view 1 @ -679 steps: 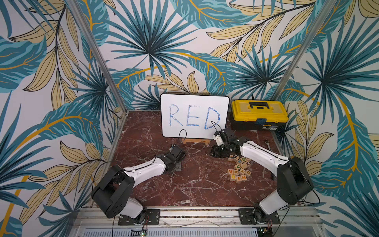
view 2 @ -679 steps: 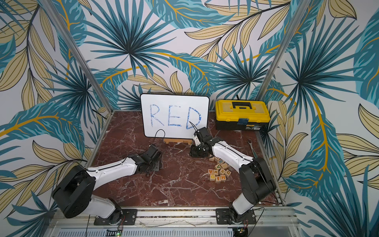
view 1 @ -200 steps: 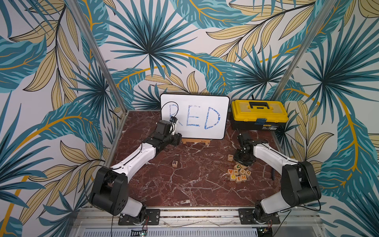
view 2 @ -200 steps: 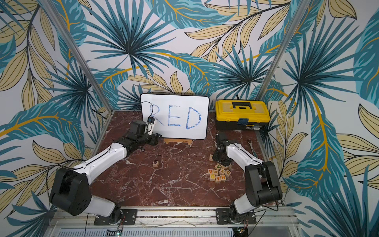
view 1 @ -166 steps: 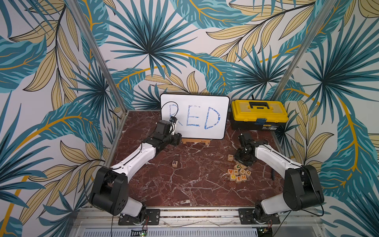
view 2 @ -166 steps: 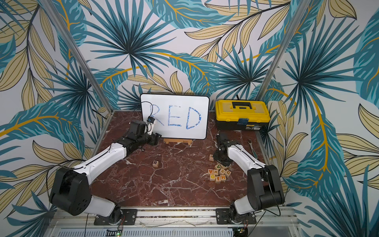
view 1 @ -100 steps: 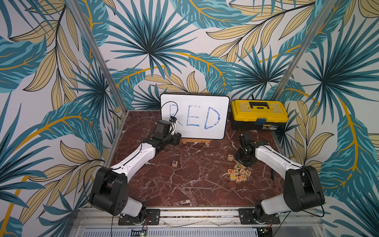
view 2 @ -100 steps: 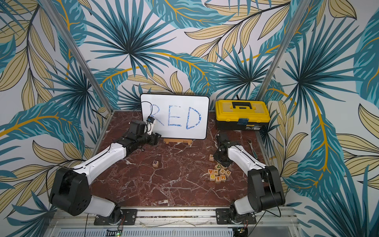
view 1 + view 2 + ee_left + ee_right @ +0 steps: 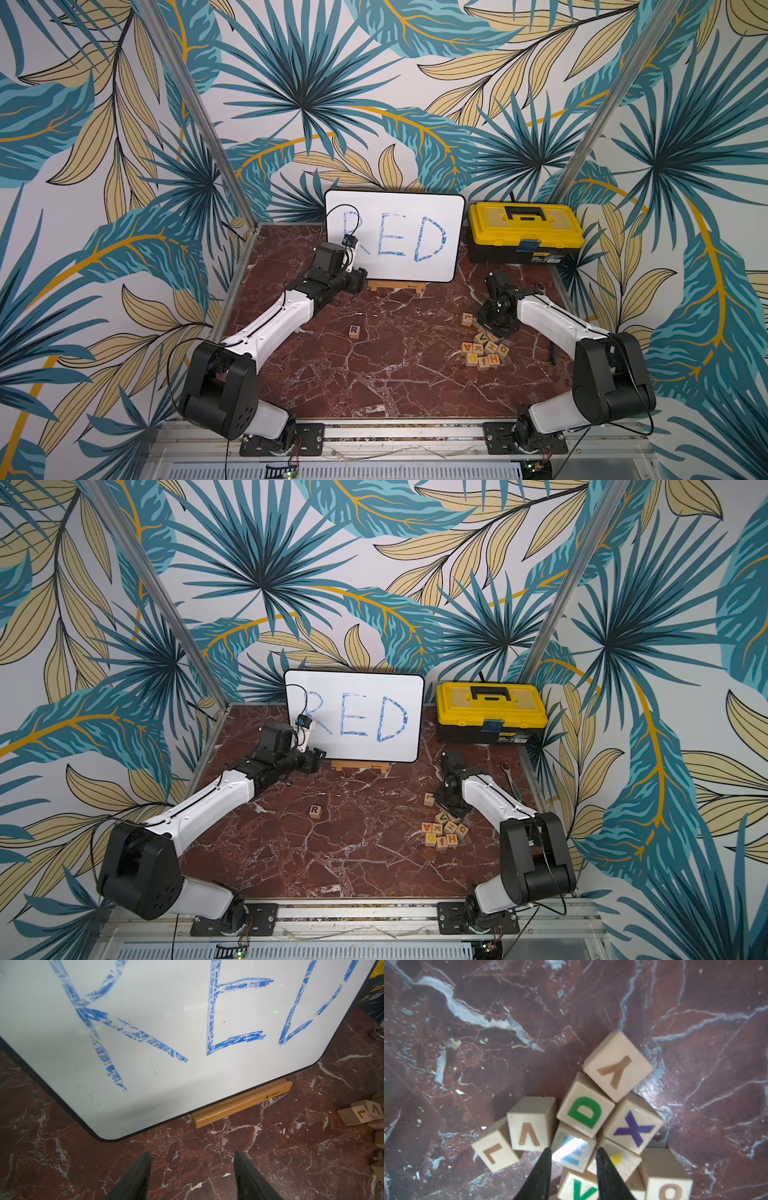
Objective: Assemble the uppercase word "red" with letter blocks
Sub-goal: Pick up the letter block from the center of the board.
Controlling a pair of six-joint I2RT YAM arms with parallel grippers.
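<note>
Red-brown marble tabletop (image 9: 374,374) ringed by palm-leaf wallpaper, a white board (image 9: 395,237) propped at the back.

Both top views show the R block (image 9: 354,331) alone mid-table, the block cluster (image 9: 442,833) under the right arm. Left wrist view: left gripper (image 9: 192,1176) stands open and empty before the board. Right wrist view alone shows the right gripper (image 9: 573,1164) narrowed around the blue E block (image 9: 574,1151), green D block (image 9: 584,1112) touching beside.
</note>
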